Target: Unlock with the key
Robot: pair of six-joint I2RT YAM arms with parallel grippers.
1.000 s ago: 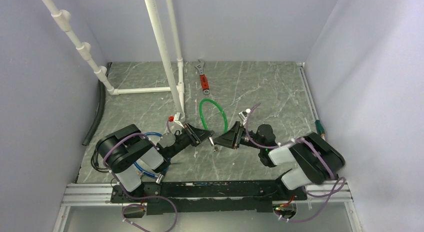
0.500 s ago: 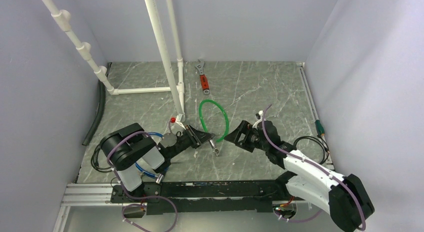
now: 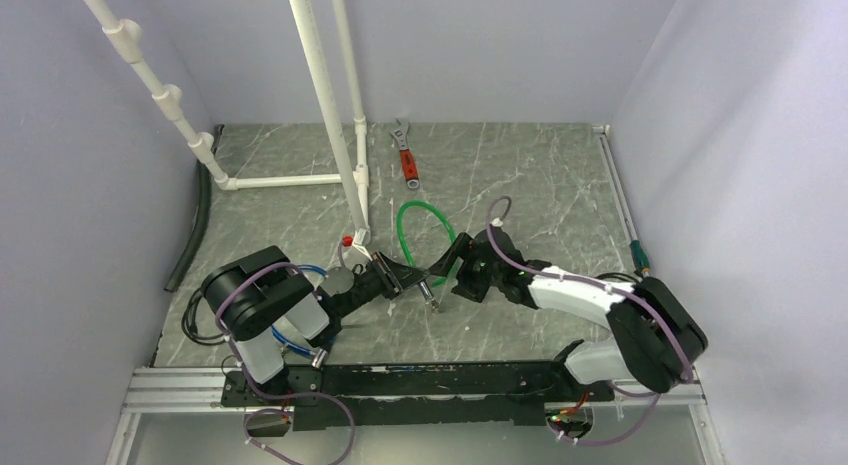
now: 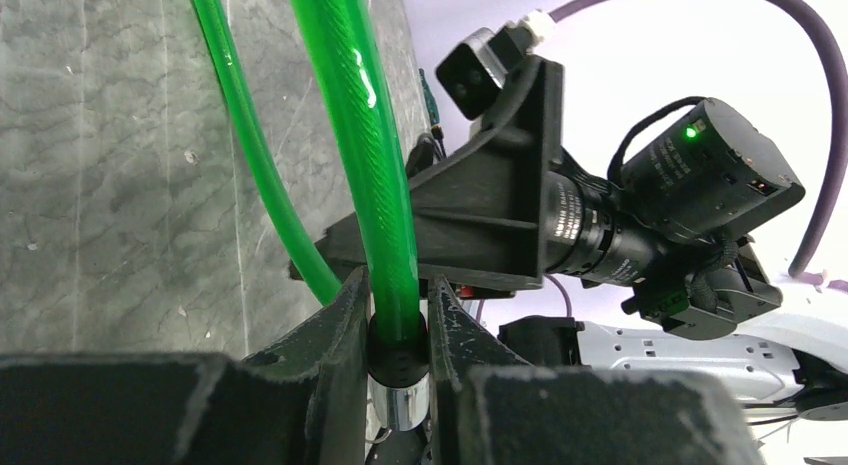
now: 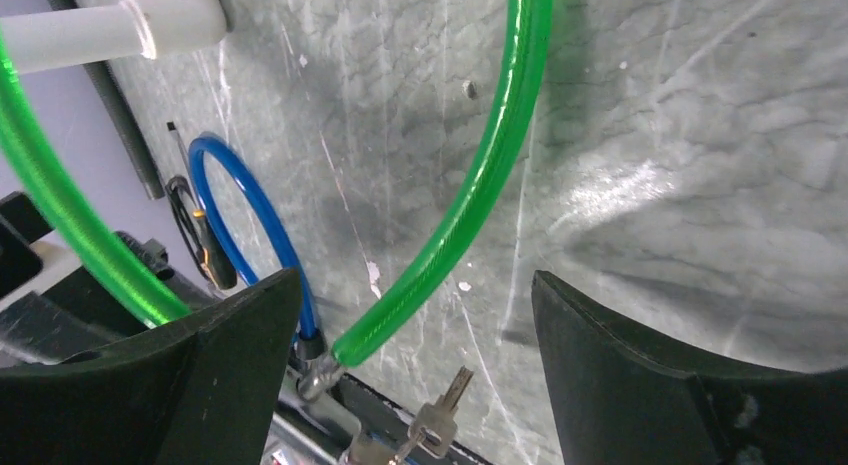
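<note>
My left gripper (image 3: 408, 276) is shut on the black-and-silver lock end (image 4: 398, 360) of the green cable (image 3: 401, 228), its fingers (image 4: 345, 315) pressed on both sides. A small silvery key bunch (image 3: 433, 301) hangs from that lock end. In the right wrist view the key (image 5: 446, 403) sits low between the fingers, beside the cable's silver tip (image 5: 314, 377). My right gripper (image 3: 449, 266) is open and empty. It faces the left gripper just right of the lock, and its jaws stand wide apart around the green cable's free end without touching it (image 5: 415, 320).
A blue cable loop (image 5: 243, 213) lies by the left arm's base (image 3: 300, 277). White pipes (image 3: 330, 105) stand at the back left. A red-handled wrench (image 3: 407, 161) lies behind the green loop. A black hose (image 3: 196, 220) runs along the left wall, and a screwdriver (image 3: 640, 256) lies by the right wall.
The right arm changed posture. Its gripper pulled back to the right, away from the key, then came back left close to the lock end. The left gripper kept holding the lock end.
</note>
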